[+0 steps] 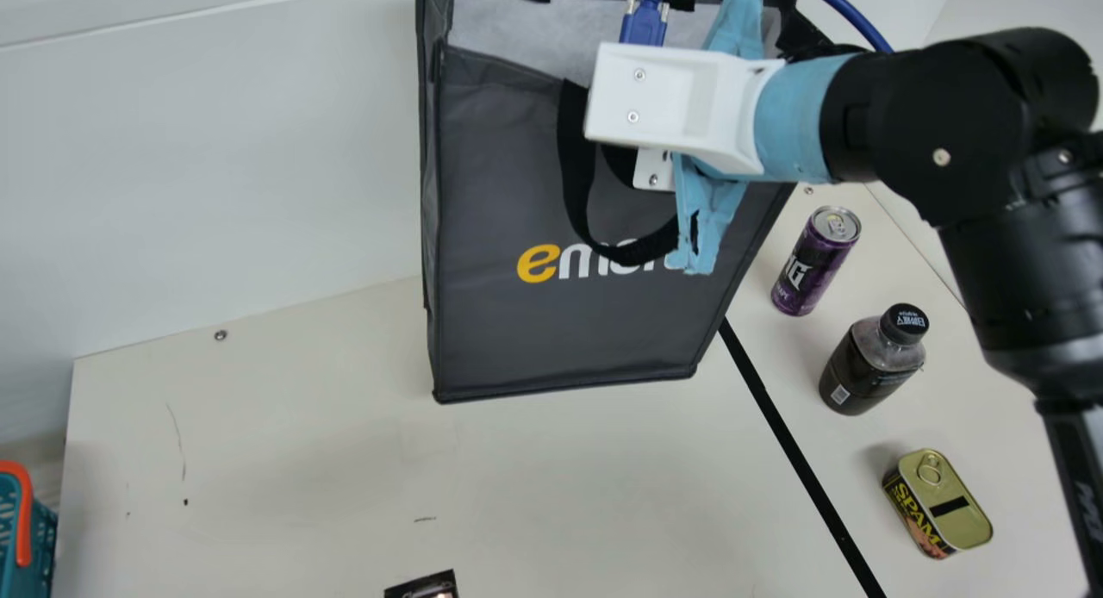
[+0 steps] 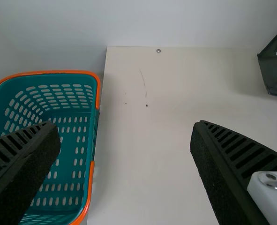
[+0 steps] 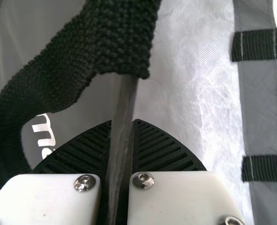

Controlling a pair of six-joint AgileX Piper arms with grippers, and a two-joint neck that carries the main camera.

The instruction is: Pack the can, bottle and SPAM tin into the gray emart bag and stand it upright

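Dark-gray fabric emart bag (image 1: 534,331), mouth up, long axis roughly upright, its rim pinched by the right gripper (image 1: 689,107).
To its right in the main view, a slim purple can (image 1: 812,266) and dark, black-capped bottle (image 1: 869,365) stand upright; a gold-lidded SPAM tin (image 1: 956,516) sits ring-pull up, long axis slanting lower-right; the left gripper (image 2: 126,126) is spread wide.

Between the right jaws, the bag (image 1: 500,322) was matt cloth, its strap (image 3: 54,70) rough weave; well apart from them, the tin (image 1: 961,516) was glossy metal.
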